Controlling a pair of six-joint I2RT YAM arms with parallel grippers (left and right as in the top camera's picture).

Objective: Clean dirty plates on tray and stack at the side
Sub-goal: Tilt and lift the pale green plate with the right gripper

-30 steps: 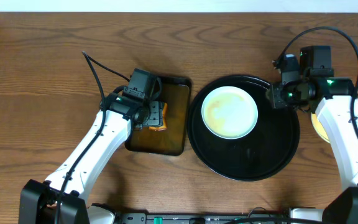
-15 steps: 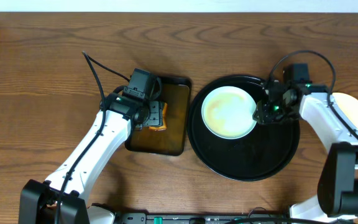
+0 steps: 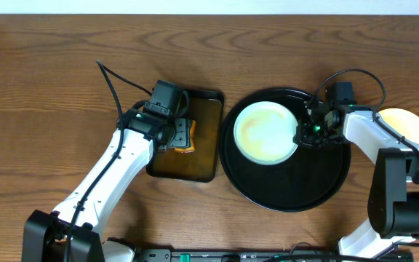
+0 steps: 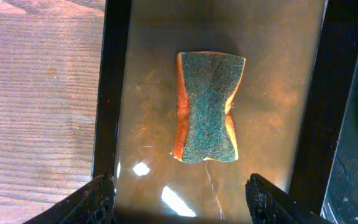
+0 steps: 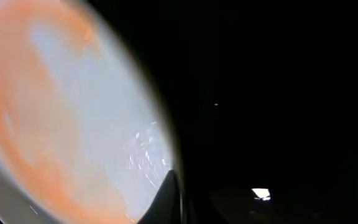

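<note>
Plate [image 3: 266, 132], pale and glossy, is laid flat in the upper left part of the black tray [image 3: 297, 193]. It is met at its right rim by the right gripper [image 3: 305, 131], presumably so that it can be steadied or lifted for wiping. The rim is already pinched: in the right wrist view one dark fingertip [image 5: 166, 196] is shown against the blurred edge, and the other is faintly seen just across it. The left gripper [image 4: 182, 196] is held low over the sponge [image 4: 207, 107] in the small tray [image 4: 110, 93], with its fingers spread wide and nothing between them, a stance judged to be made ready for taking the sponge up. A thin orange film is smeared over the plate's left half and along its rim, so it is judged not yet cleaned. A yellow plate [image 3: 406, 120] is set on the table [image 3: 49, 73] just right of the tray, partly hidden by the right arm.
</note>
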